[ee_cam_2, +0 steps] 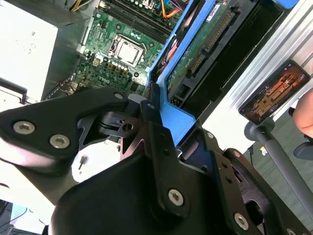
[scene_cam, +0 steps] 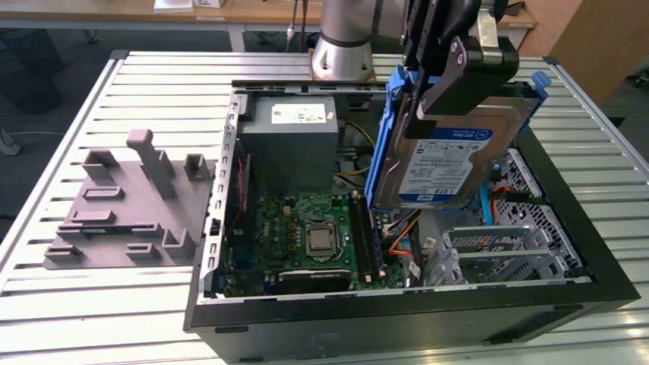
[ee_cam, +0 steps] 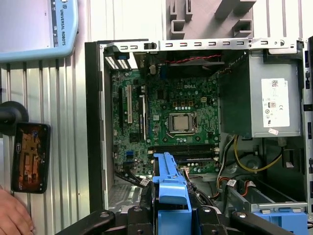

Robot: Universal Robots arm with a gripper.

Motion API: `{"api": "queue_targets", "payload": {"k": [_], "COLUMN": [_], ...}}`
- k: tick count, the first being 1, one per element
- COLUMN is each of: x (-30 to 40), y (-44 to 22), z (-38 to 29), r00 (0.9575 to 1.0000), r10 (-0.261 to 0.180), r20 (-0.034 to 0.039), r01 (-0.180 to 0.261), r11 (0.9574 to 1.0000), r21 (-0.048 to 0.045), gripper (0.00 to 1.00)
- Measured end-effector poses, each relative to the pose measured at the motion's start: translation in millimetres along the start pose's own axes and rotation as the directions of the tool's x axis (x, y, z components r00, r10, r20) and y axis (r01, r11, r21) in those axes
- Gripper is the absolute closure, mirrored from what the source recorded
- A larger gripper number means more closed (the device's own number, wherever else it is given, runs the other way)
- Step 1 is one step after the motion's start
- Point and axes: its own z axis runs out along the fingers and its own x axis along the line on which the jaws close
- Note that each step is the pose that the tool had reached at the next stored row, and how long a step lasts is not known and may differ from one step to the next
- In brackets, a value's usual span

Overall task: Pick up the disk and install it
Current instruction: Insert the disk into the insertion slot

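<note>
Starting at the exterior view's left: a grey plastic fixture (scene_cam: pixel 121 205) with upright pegs sits on the slatted metal table (scene_cam: pixel 91 312), just beside the open black PC case (scene_cam: pixel 406 327). Inside the case the grey power supply (scene_cam: pixel 289 141) is at the far end, and the green motherboard (scene_cam: pixel 304 236) lies nearer the camera with its bare CPU (scene_cam: pixel 321 240) in the middle. Further right is the disk (scene_cam: pixel 446 163) — it's up in the air, held on edge with the label facing the camera. It hangs over the case between the motherboard and the silver drive cage (scene_cam: pixel 502 247), not seated in anything. The gripper (scene_cam: pixel 458 80) is clamped on the top end of its blue carrier bracket (scene_cam: pixel 384 152) — both wrist views show the jaws pinching the blue plastic from either side, with the motherboard below
</note>
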Motion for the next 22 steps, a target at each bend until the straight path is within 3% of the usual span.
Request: {"api": "queue_targets", "payload": {"k": [9, 15, 22], "x": [6.8, 7.7, 11.9], "y": [-0.7, -8.2, -10.0], "z": [0.9, 1.4, 2.7], "r00": [1.0000, 1.0000, 1.0000], "r10": [0.000, 0.000, 0.000], "r20": [-0.0001, -0.0001, 0.0001], "r01": [0.000, 0.000, 0.000], "r11": [1.0000, 1.0000, 1.0000], "r21": [0.0002, 0.0000, 0.0000], "gripper": [0.63, 0.63, 0.63]}}
